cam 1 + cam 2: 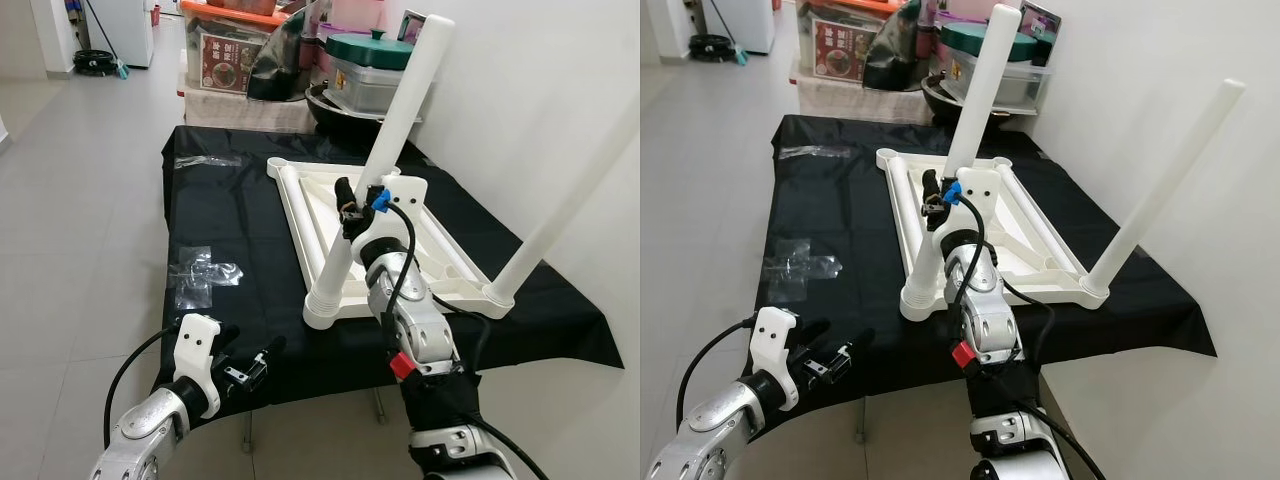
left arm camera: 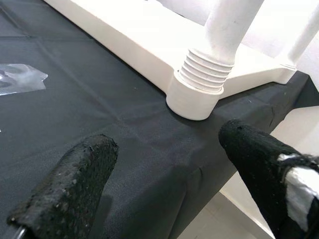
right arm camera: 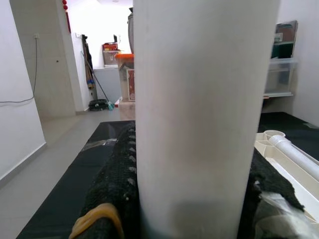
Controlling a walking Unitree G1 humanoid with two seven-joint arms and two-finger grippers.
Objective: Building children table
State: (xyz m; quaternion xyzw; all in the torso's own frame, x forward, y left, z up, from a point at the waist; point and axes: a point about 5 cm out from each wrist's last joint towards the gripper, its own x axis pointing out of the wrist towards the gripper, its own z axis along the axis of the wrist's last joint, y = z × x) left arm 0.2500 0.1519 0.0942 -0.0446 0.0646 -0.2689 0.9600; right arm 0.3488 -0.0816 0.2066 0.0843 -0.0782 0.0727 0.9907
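Note:
A white plastic children's table top (image 1: 320,205) lies upside down on a black cloth (image 1: 230,210). One white leg (image 1: 398,125) rises from its near left corner socket (image 1: 328,308), leaning toward the far right. My right gripper (image 1: 355,200) is shut on that leg partway up; in the right wrist view the leg (image 3: 204,119) sits between the black fingers (image 3: 112,189). A second white leg (image 1: 570,210) stands in the near right corner. My left gripper (image 1: 250,360) hovers open at the cloth's near edge, short of the socket (image 2: 197,94).
Clear plastic wrappers (image 1: 205,270) lie on the cloth to the left. Pots, a green-lidded container (image 1: 368,55) and boxes are stacked behind the table. A white wall runs along the right. Tiled floor (image 1: 70,200) stretches to the left.

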